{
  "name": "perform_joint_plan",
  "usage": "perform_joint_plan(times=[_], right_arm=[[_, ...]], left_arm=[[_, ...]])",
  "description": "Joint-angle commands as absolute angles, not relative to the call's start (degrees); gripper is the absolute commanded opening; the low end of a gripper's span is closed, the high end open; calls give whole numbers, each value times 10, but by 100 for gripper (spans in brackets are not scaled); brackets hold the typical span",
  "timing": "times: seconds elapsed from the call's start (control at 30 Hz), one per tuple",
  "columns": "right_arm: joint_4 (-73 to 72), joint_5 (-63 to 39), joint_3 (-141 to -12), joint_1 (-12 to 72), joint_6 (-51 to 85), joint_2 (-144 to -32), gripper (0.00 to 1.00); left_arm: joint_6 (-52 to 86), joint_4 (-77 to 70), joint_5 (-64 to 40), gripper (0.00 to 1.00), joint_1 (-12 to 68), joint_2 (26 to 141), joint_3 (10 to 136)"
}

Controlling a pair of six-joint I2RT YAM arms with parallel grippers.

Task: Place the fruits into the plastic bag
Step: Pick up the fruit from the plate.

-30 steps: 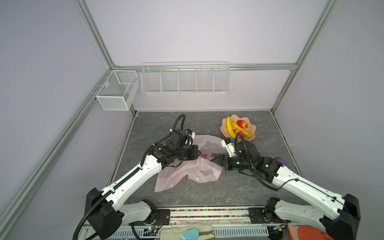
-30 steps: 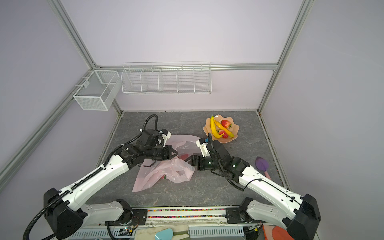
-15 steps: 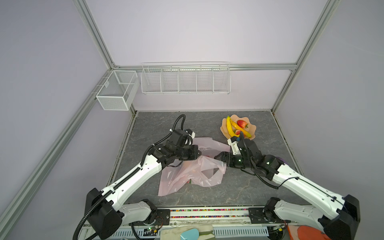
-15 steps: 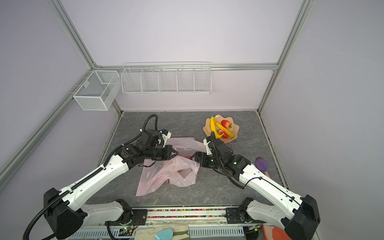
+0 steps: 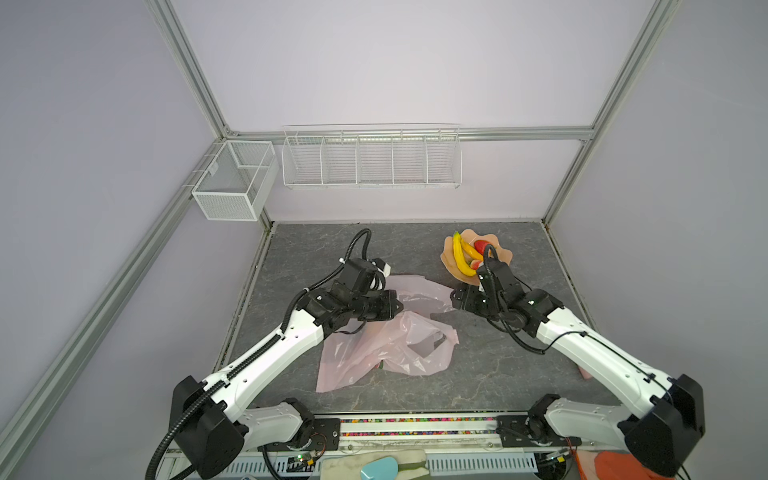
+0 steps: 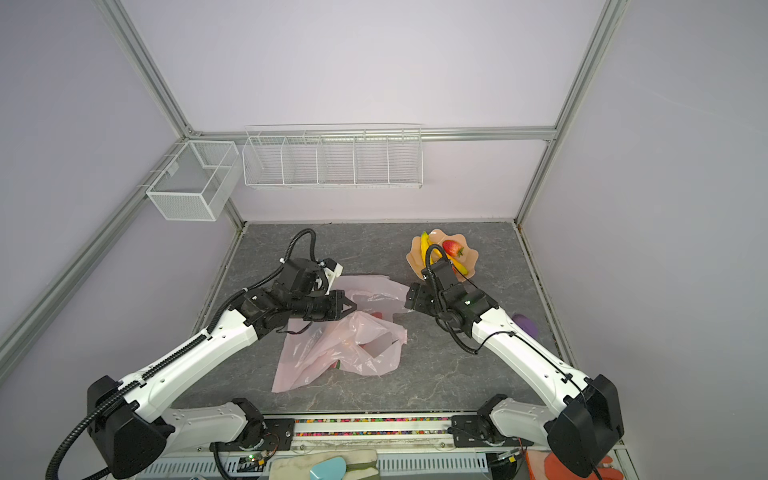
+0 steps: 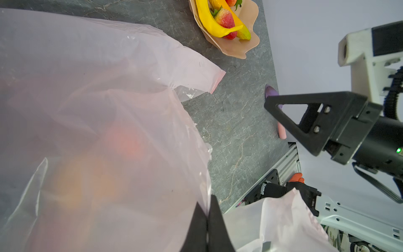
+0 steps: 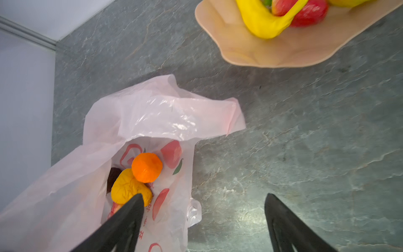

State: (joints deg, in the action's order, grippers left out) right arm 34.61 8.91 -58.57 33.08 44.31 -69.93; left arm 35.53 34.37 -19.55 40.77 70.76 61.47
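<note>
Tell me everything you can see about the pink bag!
The plastic bag is thin, crinkly and see-through pale pink, with red fruit pictures printed on it. It lies crumpled on the grey table. The left tool is shut on its edge and holds the mouth up. Inside sit an orange tangerine, a yellow pear and a dark fruit.

Dark grey, marble-veined tabletop (image 5: pixel 498 374). Resting directly on it: peach scalloped bowl (image 5: pixel 448 262) at the back; crumpled pink plastic bag (image 5: pixel 390 353) nearer and left of the bowl, not touching; purple object (image 6: pixel 525 324) nearer and right of the bowl.
</note>
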Motion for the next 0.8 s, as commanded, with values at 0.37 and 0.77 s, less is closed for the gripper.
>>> perform_joint_plan(times=[0.37, 0.77], right_arm=[[371, 66, -696, 189, 273, -811, 95], [393, 58, -866, 123, 170, -1021, 86]], left_arm=[[355, 348, -196, 0, 407, 703, 616], [360, 352, -197, 0, 407, 700, 618]])
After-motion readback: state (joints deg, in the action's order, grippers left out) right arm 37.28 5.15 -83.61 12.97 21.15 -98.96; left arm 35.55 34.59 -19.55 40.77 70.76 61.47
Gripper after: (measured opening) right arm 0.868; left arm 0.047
